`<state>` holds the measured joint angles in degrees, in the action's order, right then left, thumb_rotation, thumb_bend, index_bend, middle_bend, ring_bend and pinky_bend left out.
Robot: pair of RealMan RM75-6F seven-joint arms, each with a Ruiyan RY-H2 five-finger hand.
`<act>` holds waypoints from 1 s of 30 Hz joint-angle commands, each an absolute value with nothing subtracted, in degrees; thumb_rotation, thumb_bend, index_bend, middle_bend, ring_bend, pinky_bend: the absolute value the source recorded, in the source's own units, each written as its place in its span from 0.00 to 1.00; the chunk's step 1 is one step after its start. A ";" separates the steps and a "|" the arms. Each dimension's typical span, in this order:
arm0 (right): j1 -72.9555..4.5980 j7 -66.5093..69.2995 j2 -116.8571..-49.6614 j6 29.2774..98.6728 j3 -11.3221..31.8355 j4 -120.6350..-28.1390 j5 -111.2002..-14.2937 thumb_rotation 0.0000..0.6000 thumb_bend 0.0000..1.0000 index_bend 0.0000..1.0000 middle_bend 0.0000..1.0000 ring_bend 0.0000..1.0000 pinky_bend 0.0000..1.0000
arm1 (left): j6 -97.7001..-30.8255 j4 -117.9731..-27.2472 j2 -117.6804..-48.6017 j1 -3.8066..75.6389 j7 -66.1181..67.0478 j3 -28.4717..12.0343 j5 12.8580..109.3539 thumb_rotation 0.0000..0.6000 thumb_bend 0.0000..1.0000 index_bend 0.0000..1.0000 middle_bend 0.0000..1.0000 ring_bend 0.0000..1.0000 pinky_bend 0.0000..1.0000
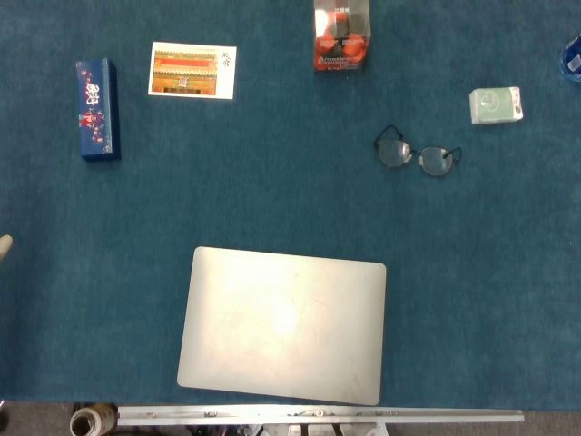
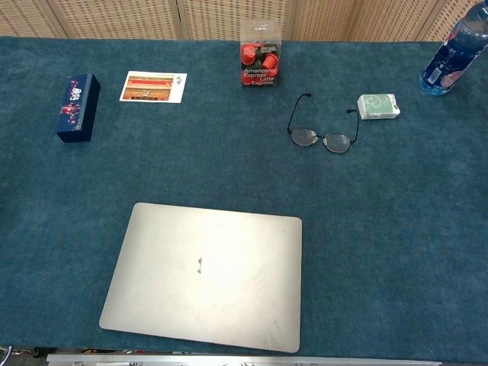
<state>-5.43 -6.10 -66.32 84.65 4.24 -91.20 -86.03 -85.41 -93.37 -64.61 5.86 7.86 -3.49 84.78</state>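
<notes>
Plainly nothing has begun: on the teal felt-covered table (image 2: 427,252) the closed silver metal laptop (image 2: 206,278) lies flat and untouched. A pale tip left of the laptop may be the left hand (image 1: 4,247), but I cannot tell how its fingers lie; the right hand is unseen. Any grasp first needs a hand brought to the laptop's edge.

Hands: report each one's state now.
Left hand: only a pale tip shows at the head view's left edge.
Right hand: not in either view.
</notes>
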 commanded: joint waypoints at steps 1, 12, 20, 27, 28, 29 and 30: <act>-5.30 -5.95 -66.26 84.70 4.25 -91.09 -85.78 1.00 0.12 0.31 0.38 0.29 0.47 | -85.33 -93.34 -64.67 5.87 8.00 -3.41 84.75 1.00 0.09 0.53 0.48 0.40 0.47; -5.70 -6.06 -66.13 84.92 4.43 -91.52 -86.57 1.00 0.14 0.31 0.38 0.29 0.47 | -85.62 -93.32 -64.66 5.69 7.62 -3.36 84.69 1.00 0.09 0.53 0.48 0.40 0.47; -7.51 -6.60 -67.34 84.36 5.13 -91.17 -88.12 1.00 0.26 0.31 0.38 0.29 0.47 | -85.63 -92.37 -64.70 5.39 6.54 -2.98 84.80 1.00 0.09 0.53 0.48 0.40 0.47; -10.59 -8.96 -69.91 81.95 6.40 -90.38 -88.39 1.00 0.38 0.31 0.38 0.29 0.47 | -86.04 -91.33 -64.56 4.94 5.02 -2.74 84.96 1.00 0.09 0.53 0.48 0.40 0.47; -11.03 -9.36 -70.26 81.47 6.56 -90.28 -88.27 1.00 0.39 0.31 0.38 0.29 0.47 | -86.05 -91.21 -64.54 4.89 4.83 -2.74 84.90 1.00 0.09 0.53 0.48 0.40 0.47; -11.47 -9.77 -70.63 80.99 6.73 -90.20 -88.09 1.00 0.40 0.31 0.38 0.29 0.47 | -86.04 -91.10 -64.51 4.86 4.68 -2.74 84.86 1.00 0.09 0.53 0.48 0.40 0.47; -11.88 -10.19 -71.03 80.55 6.92 -90.13 -87.87 1.00 0.41 0.31 0.38 0.29 0.47 | -86.00 -90.98 -64.51 4.85 4.56 -2.74 84.83 1.00 0.09 0.53 0.48 0.40 0.47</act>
